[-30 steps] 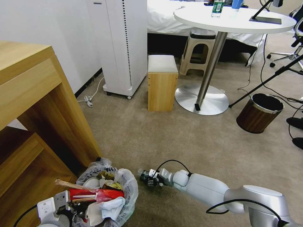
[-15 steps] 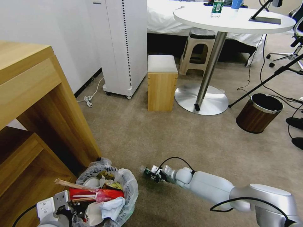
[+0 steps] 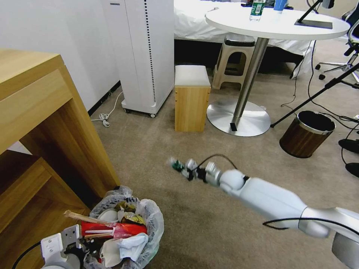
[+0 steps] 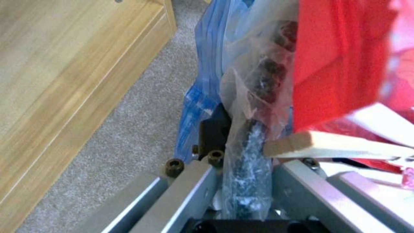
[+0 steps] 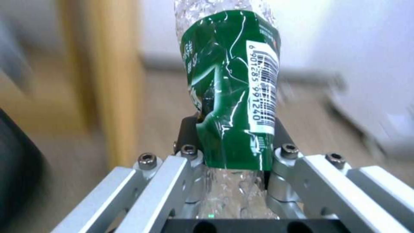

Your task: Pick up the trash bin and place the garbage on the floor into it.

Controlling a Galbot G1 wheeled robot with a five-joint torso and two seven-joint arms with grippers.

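The trash bin [image 3: 149,224], lined with a crinkly whitish bag, sits at the lower left of the head view. It holds red wrappers [image 3: 116,229], white paper [image 3: 125,246] and a wooden stick [image 3: 80,217]. My left gripper [image 3: 76,248] is at the bin's near rim. In the left wrist view that gripper [image 4: 245,174] is shut on the bin's dark rim [image 4: 252,152] and bag. My right gripper [image 3: 183,168] hangs above the beige floor [image 3: 224,164], shut on a crushed green-label bottle [image 5: 231,94].
A wooden desk [image 3: 45,112] stands close on the left of the bin. Farther back are a white appliance [image 3: 144,56], a wooden stool [image 3: 192,97], a round table's base [image 3: 239,117] and a brown wood-look bin [image 3: 307,133]. Cables and a stand cross the right side.
My right gripper has risen off the carpet with the bottle in it and moved away from me. The bin and left gripper have stayed put.
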